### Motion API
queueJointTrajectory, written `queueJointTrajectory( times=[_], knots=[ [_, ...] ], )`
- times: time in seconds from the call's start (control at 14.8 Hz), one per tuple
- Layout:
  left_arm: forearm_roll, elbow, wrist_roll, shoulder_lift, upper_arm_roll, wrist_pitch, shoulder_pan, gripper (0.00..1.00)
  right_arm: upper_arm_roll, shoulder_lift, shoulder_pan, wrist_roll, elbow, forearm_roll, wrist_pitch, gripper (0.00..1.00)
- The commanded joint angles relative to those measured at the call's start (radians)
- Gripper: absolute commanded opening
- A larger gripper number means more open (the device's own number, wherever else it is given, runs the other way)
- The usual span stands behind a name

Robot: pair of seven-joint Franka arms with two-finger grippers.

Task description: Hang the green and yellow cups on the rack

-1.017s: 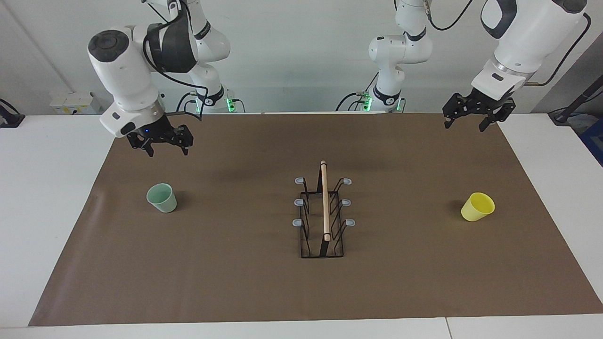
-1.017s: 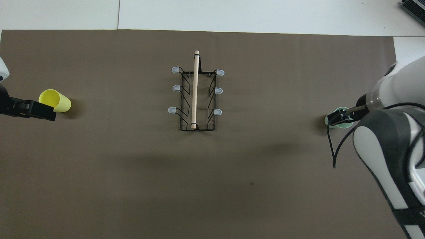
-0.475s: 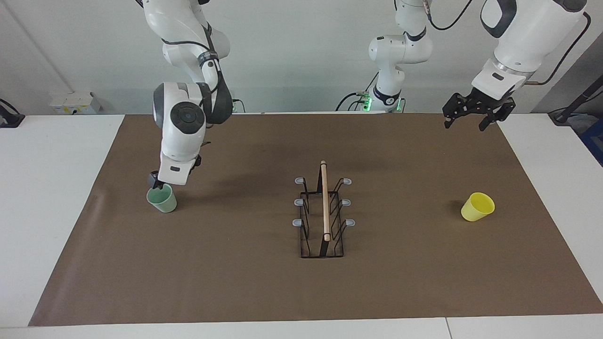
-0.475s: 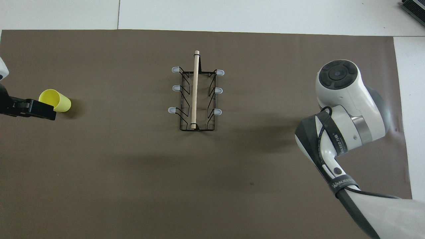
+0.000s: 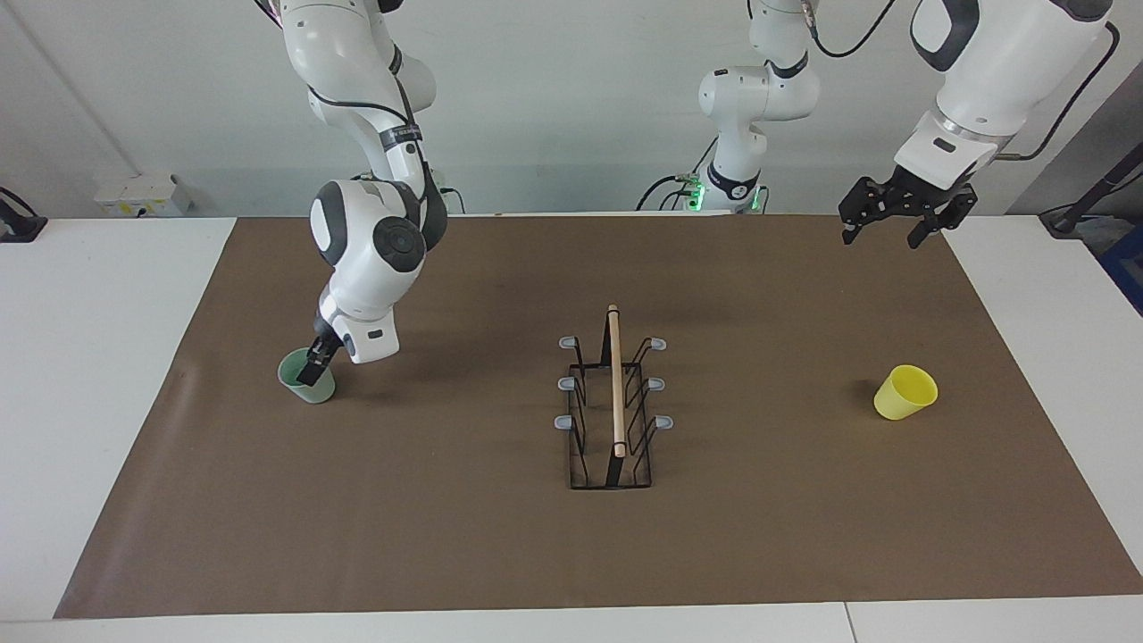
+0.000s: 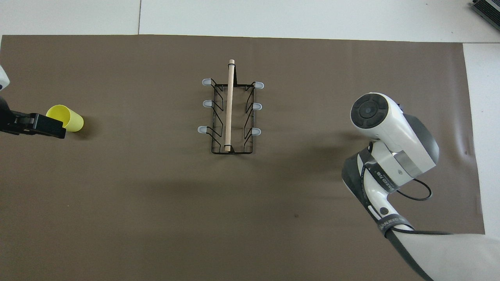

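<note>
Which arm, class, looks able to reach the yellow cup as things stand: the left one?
Probably yes. The left gripper hangs in the air at the yellow cup's end of the table, nothing lies between them, and the right gripper is busy at the green cup.

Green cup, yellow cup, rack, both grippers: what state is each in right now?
green cup: upright on the mat, right gripper's finger just above its mouth.
yellow cup: upright, on the mat, untouched.
rack: standing, all prongs bare.
right gripper: down at the green cup.
left gripper: open, raised, waiting.
</note>
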Motion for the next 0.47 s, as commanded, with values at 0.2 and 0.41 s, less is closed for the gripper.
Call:
queueJointTrajectory(
  times=[0.2,0.41],
  knots=[
    [-0.02,0.26,-0.016,0.222,0.127,-0.077,-0.051,1.0,-0.002,0.095,0.08,-0.024,-0.018,-0.188,-0.038,1.0],
    [-0.059,0.342,-0.016,0.313,0.203,-0.073,-0.062,1.0,-0.002,0.104,0.078,0.002,-0.035,-0.233,-0.046,1.0]
  ],
)
